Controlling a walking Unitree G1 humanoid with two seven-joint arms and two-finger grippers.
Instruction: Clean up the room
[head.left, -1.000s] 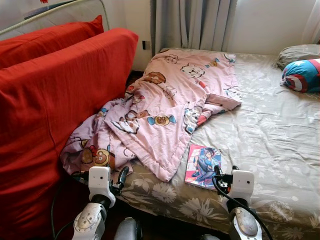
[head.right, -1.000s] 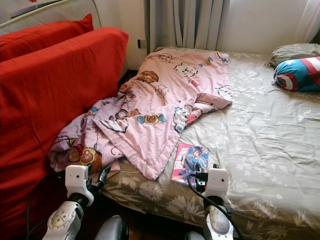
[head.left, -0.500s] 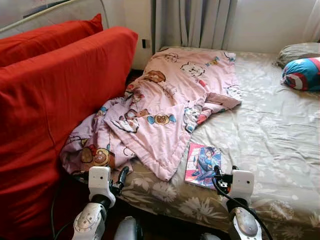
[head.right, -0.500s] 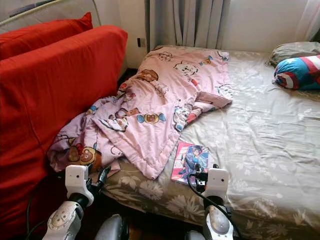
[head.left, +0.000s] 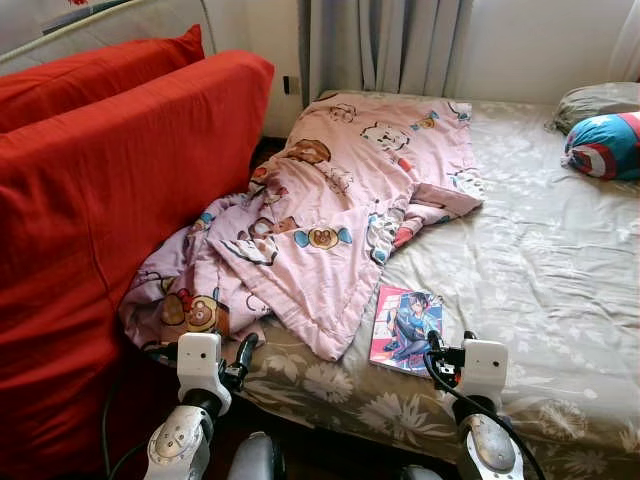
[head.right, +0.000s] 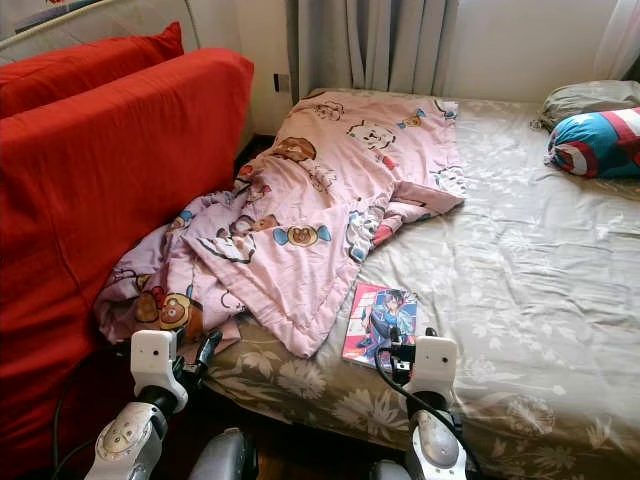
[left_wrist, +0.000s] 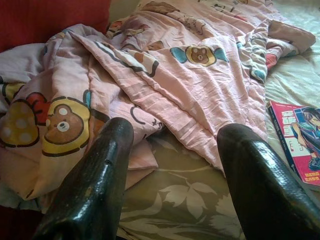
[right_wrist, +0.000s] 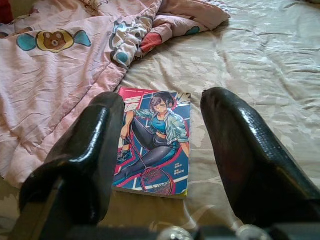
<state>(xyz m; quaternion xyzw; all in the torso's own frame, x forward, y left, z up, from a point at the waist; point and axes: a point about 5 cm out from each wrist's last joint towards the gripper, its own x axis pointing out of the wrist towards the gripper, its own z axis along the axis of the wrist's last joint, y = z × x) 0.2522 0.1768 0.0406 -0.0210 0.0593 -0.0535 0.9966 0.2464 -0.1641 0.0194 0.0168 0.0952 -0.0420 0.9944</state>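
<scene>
Comic book (right_wrist: 153, 140) lies flat on the bed (head.left: 540, 250), just ahead of the right claw (right_wrist: 162, 155), whose two fingers are spread wide and hold nothing. The left claw (left_wrist: 175, 170) is low at the bed's edge, wide open and empty too, with the pink blanket (head.left: 340, 210) bunched just ahead of it.

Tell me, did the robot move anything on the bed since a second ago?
No. Nothing visibly changed. The right gripper is still open just short of the comic book, and the left gripper is still open near the pink blanket. Neither holds anything. The book, the blanket and the blue pillow lie where they were on the bed.
</scene>
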